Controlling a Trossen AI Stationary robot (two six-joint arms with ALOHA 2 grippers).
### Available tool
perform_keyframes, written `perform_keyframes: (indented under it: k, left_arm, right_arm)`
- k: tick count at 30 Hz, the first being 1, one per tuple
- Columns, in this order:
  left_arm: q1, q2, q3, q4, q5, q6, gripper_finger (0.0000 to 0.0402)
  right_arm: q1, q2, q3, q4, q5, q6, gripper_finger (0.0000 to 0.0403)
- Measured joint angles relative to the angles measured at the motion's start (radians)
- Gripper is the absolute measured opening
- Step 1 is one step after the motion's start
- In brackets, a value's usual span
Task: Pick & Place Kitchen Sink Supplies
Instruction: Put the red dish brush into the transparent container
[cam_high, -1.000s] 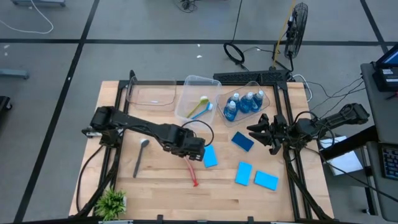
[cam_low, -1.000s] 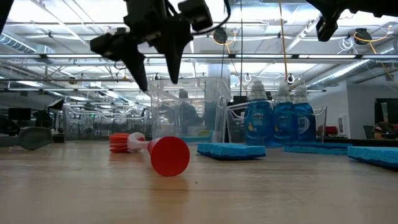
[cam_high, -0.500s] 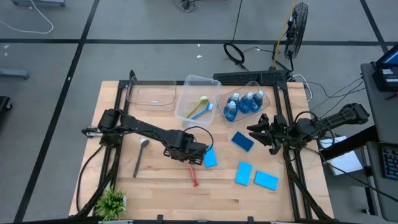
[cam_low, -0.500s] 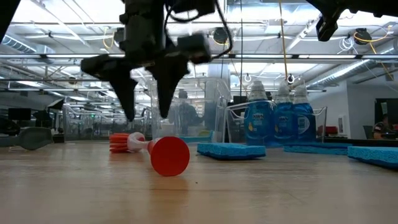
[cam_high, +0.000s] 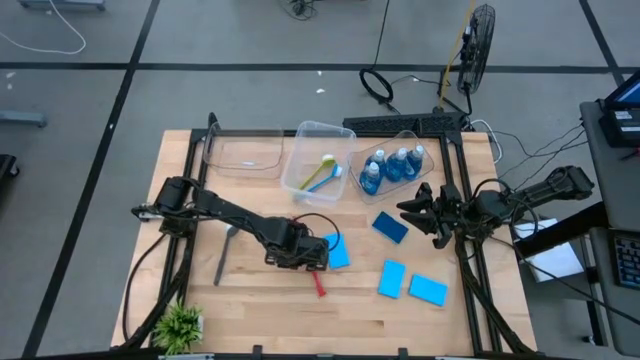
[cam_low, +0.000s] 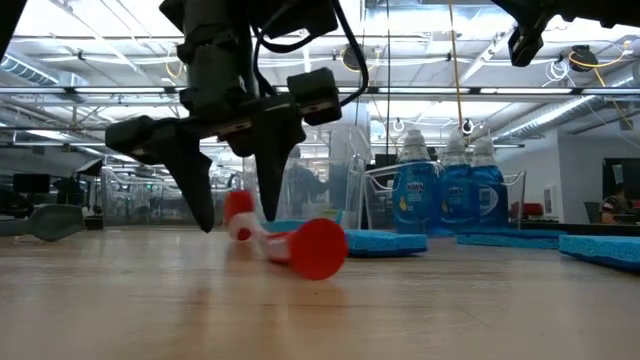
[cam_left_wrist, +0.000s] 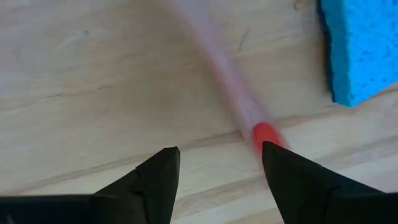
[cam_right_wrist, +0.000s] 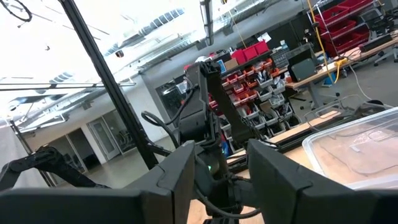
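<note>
A red brush (cam_low: 300, 245) lies on the wooden table, its round handle end (cam_high: 320, 288) toward the near edge. My left gripper (cam_low: 232, 205) points down over it, open, fingertips close to the table: one finger stands on bare wood, the other at the handle. A blue sponge (cam_high: 338, 252) lies just right of it, and the same sponge (cam_left_wrist: 360, 46) shows in the left wrist view. My right gripper (cam_high: 418, 212) waits open above the table's right side, holding nothing. My left gripper meets the red brush's handle (cam_left_wrist: 264, 134) with the tip of one finger (cam_left_wrist: 283, 168) only, from above and pointing down. Nothing is between the two fingers. The brush lies on the table and shows blurred beside that fingertip.
Three more blue sponges (cam_high: 391, 227) (cam_high: 392, 278) (cam_high: 428, 290) lie right of the brush. At the far edge stand a clear bin of bottles (cam_high: 392, 165), a bin with brushes (cam_high: 320, 172) and a bare bin (cam_high: 243, 152). A grey spoon (cam_high: 226, 252) and a plant (cam_high: 180, 325) lie left.
My left gripper has come down toward the table over the red brush and rolled somewhat, its fingers staying apart. The brush has been knocked and has swung about on the table, its round handle end sliding toward the table's right edge.
</note>
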Motion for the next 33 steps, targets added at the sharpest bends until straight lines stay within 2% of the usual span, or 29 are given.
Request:
perform_keyframes:
  k: [9, 16, 21, 29, 33]
  left_arm:
    - [-0.002, -0.036, 0.002, 0.018, 0.021, -0.028, 0.023]
    - [0.016, -0.095, 0.002, 0.095, -0.134, -0.016, 0.023]
    - [0.058, -0.073, 0.002, 0.14, -0.142, 0.046, 0.023]
    - [0.074, -0.036, 0.002, 0.104, -0.132, 0.067, 0.023]
    - [0.074, -0.037, 0.002, 0.079, -0.171, 0.067, 0.023]
  right_arm:
    - [0.0, 0.0, 0.0, 0.0, 0.001, -0.007, 0.0134]
    - [0.0, 0.0, 0.0, -0.009, 0.004, -0.005, 0.0134]
    - [0.0, 0.0, 0.0, -0.008, 0.005, -0.005, 0.0134]
    - [0.0, 0.0, 0.0, 0.0, 0.006, -0.004, 0.0134]
    - [0.0, 0.0, 0.0, 0.0, 0.006, -0.004, 0.0134]
